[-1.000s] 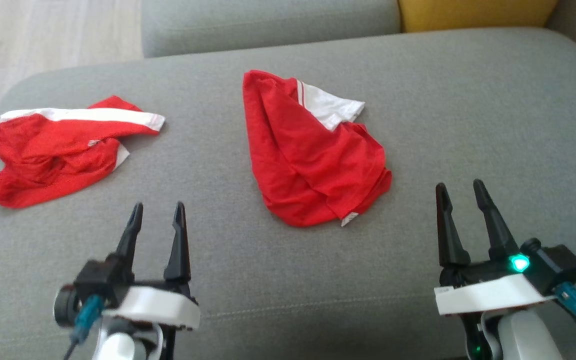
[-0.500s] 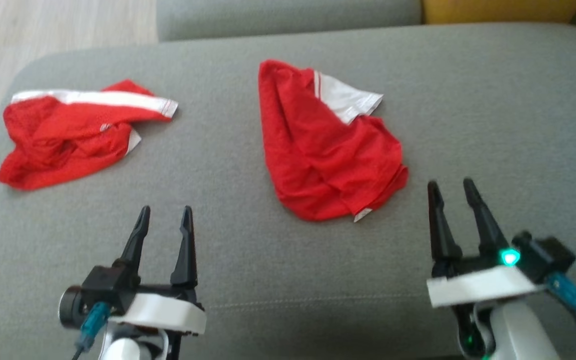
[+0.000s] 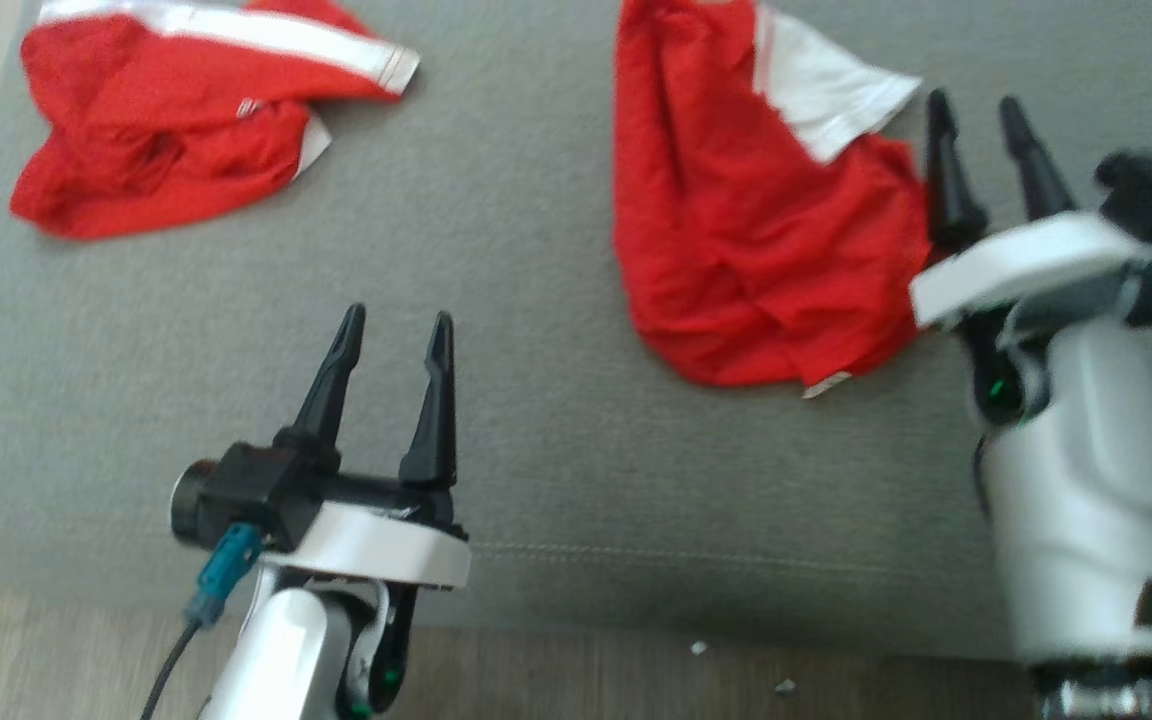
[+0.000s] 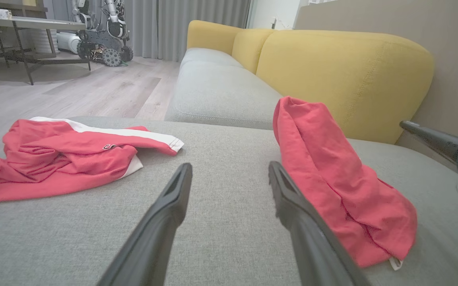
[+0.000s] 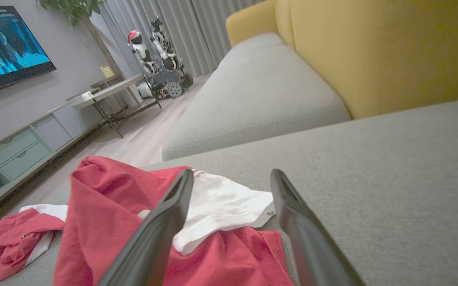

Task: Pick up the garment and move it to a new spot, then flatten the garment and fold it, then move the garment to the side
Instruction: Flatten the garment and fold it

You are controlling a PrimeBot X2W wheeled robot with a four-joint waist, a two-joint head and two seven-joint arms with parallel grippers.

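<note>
A crumpled red garment with a white panel (image 3: 736, 220) lies on the grey sofa cushion (image 3: 496, 260), right of centre; it also appears as a heap (image 4: 332, 178) in the left wrist view and under the fingers (image 5: 229, 206) in the right wrist view. My right gripper (image 3: 981, 105) is open, at the garment's right edge, its fingers beside the white panel. My left gripper (image 3: 394, 325) is open over bare cushion, left of the garment and apart from it.
A second red garment with a white stripe (image 3: 176, 110) lies at the cushion's far left. The cushion's front edge (image 3: 636, 590) and wooden floor (image 3: 636, 680) are below. Yellow backrest (image 4: 344, 75) stands behind; a table (image 4: 22, 28) and another robot (image 4: 101, 31) stand far off.
The head camera has tilted down, so everything sits higher in the picture. My right gripper has lowered and moved forward to the garment's right edge. The left gripper stays open.
</note>
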